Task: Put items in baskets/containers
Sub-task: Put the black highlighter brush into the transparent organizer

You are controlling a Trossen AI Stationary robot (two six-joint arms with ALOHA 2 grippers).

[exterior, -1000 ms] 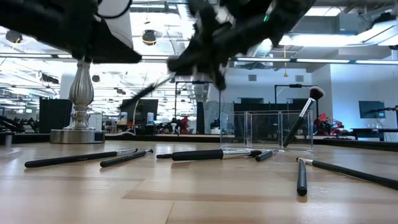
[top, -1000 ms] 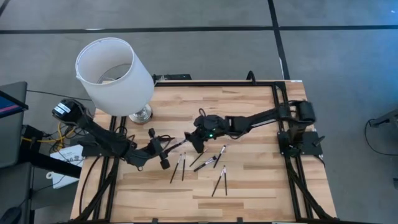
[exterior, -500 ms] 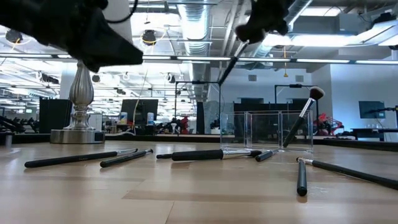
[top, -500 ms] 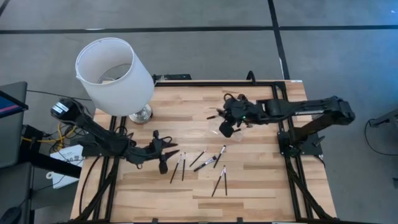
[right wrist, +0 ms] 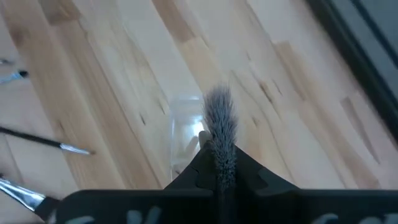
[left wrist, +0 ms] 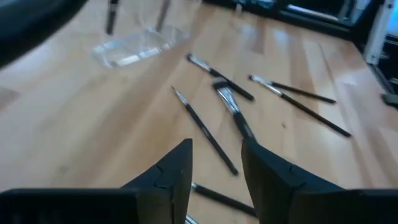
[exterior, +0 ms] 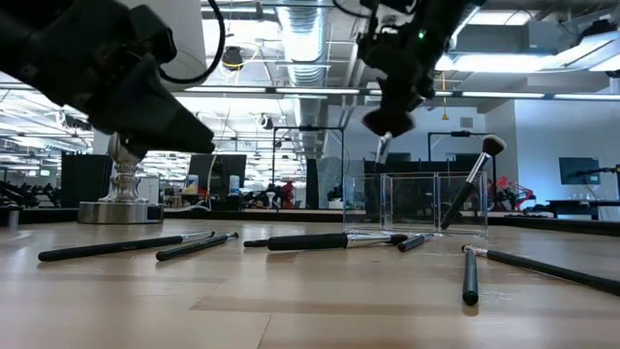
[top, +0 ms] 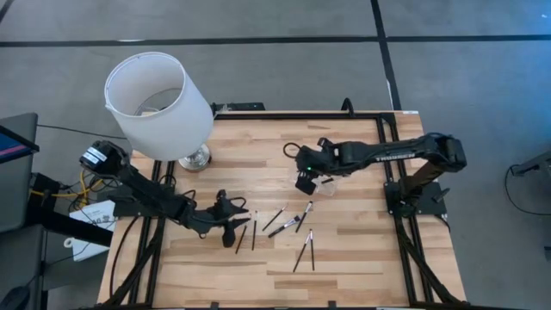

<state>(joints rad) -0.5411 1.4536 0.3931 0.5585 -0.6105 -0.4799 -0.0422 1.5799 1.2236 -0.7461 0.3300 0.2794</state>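
Several thin black makeup brushes (top: 284,227) lie flat on the wooden table, also in the left wrist view (left wrist: 205,132). The clear tray (top: 323,183) stands right of the table's middle. A fluffy-headed brush (exterior: 472,184) leans inside the clear tray (exterior: 417,204). My right gripper (top: 306,176) hovers over the tray's left part, shut on one brush. My left gripper (top: 232,226) is open just above the table, left of the loose brushes, touching none. Its fingers (left wrist: 180,171) frame a patch of wood with brushes on it. My right gripper (right wrist: 219,168) pinches one brush between its two fingers, right by the grey bristle head (right wrist: 218,118), which sticks out past the fingertips. The fingers point down from above. The brush is lifted clear, its lower end (exterior: 381,147) hanging over the tray (right wrist: 183,124).
A big white lampshade (top: 159,103) on a silver base (exterior: 121,208) stands at the table's far left corner. Black frame rails (top: 387,172) run along the table's right side. Bare wood lies along the near edge and the far middle.
My right gripper has carried a brush up from the table's middle toward the right, then come down over the tray; the brush has swung from slanting to hanging steeply. My left gripper has slid right and toward the near edge, closer to the loose brushes.
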